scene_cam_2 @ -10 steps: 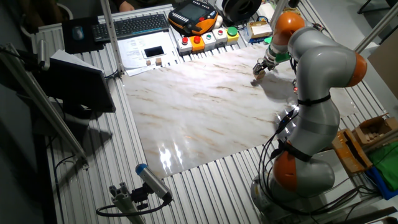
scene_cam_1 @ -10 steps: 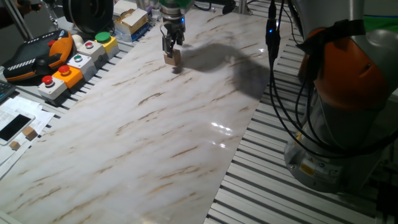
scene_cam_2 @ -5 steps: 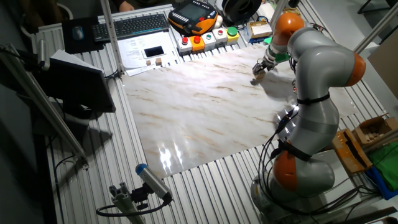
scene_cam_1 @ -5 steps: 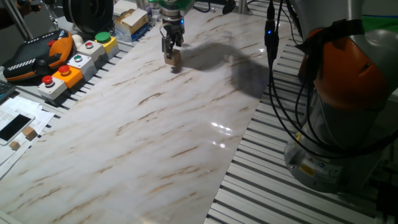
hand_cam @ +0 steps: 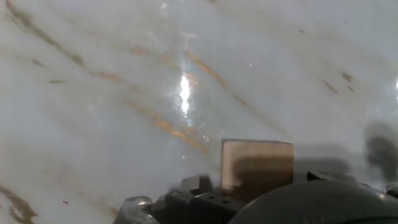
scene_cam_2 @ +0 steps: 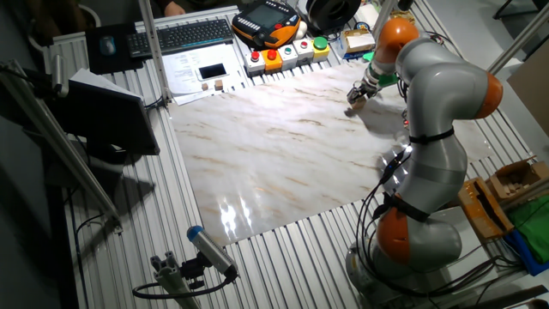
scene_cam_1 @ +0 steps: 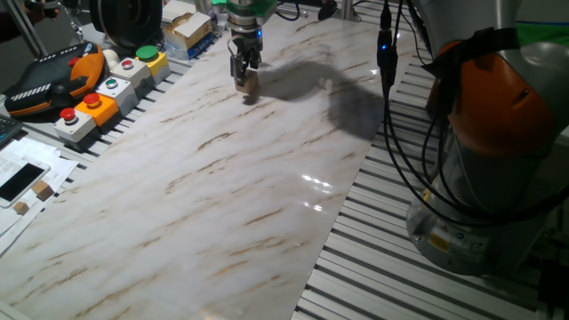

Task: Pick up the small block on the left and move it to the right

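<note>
Glossy white marble-patterned desk point(scene_cam_1: 222, 178) with tan veins fills the middle of a ribbed metal bench, and ceiling light glares off its sheen. Along the edge beyond the claw sit grey button boxes point(scene_cam_1: 107, 93) with red, green and orange caps, an orange-and-black teach pendant point(scene_cam_1: 49, 80), a black keyboard point(scene_cam_2: 193, 34) and white papers with a dark phone point(scene_cam_2: 212, 72). Well in front of the claw, to the right, rises the grey-and-orange arm base point(scene_cam_1: 498, 133), trailing black cables.

Dark two-finger claw point(scene_cam_1: 244, 78) points straight down near the far part of the desk. Its fingers stand wide apart, open around the small plain light-tan wooden cube point(scene_cam_1: 249, 84), which sits between the tips. In the hand view the cube point(hand_cam: 257, 165) shows just ahead of the dark finger hardware, one flat face lit, casting a shadow on the marble.
</note>
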Controlling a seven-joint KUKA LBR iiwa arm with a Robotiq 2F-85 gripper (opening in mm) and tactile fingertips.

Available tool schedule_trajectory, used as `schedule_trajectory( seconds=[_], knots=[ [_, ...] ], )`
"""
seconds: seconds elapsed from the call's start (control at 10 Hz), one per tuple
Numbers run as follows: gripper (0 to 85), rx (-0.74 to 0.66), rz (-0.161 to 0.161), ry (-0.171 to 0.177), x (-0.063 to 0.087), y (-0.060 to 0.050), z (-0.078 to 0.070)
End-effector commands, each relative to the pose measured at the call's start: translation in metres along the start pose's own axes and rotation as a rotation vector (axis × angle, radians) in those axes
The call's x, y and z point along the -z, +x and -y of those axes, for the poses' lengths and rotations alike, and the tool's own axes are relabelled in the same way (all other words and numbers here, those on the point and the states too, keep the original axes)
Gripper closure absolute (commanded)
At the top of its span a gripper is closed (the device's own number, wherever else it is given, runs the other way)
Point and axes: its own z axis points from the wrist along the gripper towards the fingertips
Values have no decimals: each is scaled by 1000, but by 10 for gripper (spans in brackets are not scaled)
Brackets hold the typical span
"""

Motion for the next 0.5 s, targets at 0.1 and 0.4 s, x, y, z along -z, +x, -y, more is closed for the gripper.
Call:
schedule_trajectory(
  seconds=[0.1, 0.4],
  knots=[
    [0, 2, 0, -3, -2, -1, 0],
    [0, 3, 3, -4, -8, -2, 0]
  ],
)
